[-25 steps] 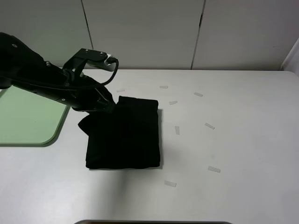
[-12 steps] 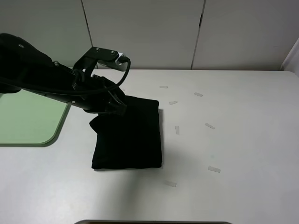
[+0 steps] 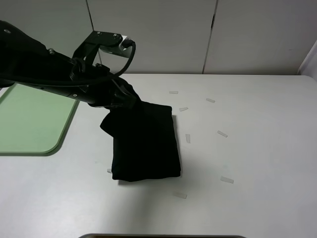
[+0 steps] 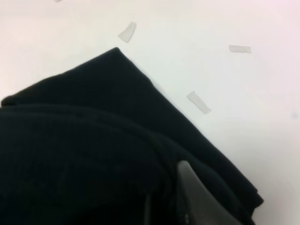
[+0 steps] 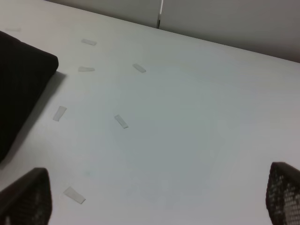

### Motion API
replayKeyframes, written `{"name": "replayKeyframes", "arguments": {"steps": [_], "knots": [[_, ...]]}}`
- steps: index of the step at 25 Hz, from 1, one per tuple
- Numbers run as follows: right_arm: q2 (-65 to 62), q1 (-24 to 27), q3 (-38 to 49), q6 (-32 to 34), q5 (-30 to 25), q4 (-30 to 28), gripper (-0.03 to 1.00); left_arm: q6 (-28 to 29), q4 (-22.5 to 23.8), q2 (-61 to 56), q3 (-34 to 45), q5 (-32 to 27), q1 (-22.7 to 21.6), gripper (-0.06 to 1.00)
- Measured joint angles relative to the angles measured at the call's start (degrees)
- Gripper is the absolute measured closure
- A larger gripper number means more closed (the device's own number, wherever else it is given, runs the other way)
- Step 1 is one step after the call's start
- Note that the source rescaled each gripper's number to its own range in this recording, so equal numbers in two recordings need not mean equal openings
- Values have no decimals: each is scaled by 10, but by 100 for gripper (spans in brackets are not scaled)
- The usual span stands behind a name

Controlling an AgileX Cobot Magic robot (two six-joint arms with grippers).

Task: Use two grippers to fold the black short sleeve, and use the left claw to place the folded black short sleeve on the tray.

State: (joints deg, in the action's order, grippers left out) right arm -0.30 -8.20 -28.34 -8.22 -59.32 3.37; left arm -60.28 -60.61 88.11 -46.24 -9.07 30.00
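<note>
The folded black short sleeve (image 3: 146, 144) hangs by its far left corner from my left gripper (image 3: 119, 101), with its lower part trailing on the white table. The left gripper is shut on the cloth. In the left wrist view the black short sleeve (image 4: 93, 140) fills most of the frame, and one grey finger (image 4: 190, 192) presses on it. The green tray (image 3: 29, 124) lies at the table's left edge, apart from the shirt. My right gripper (image 5: 154, 199) is open and empty over bare table, with the shirt's edge (image 5: 18, 84) off to one side. It is out of the high view.
Several small white tape strips (image 3: 222, 134) lie scattered on the table to the right of the shirt and also show in the right wrist view (image 5: 121, 121). A white panelled wall (image 3: 208, 34) stands behind the table.
My left arm has risen and shifted right, pulling the black short sleeve's top corner up. The whole shirt has slid right.
</note>
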Motion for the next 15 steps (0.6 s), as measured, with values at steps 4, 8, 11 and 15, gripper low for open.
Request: {"name": "replayKeyframes", "arguments": {"steps": [4, 8, 11, 15], "knots": [[0, 0, 0, 0, 0, 0, -3, 0, -13, 16, 0, 5, 0, 90], [0, 0, 0, 0, 0, 0, -3, 0, -42, 59, -10, 12, 0, 90], [0, 0, 0, 0, 0, 0, -3, 0, -60, 85, -33, 12, 3, 90], [0, 0, 0, 0, 0, 0, -3, 0, -67, 116, -63, -4, 4, 90]]}}
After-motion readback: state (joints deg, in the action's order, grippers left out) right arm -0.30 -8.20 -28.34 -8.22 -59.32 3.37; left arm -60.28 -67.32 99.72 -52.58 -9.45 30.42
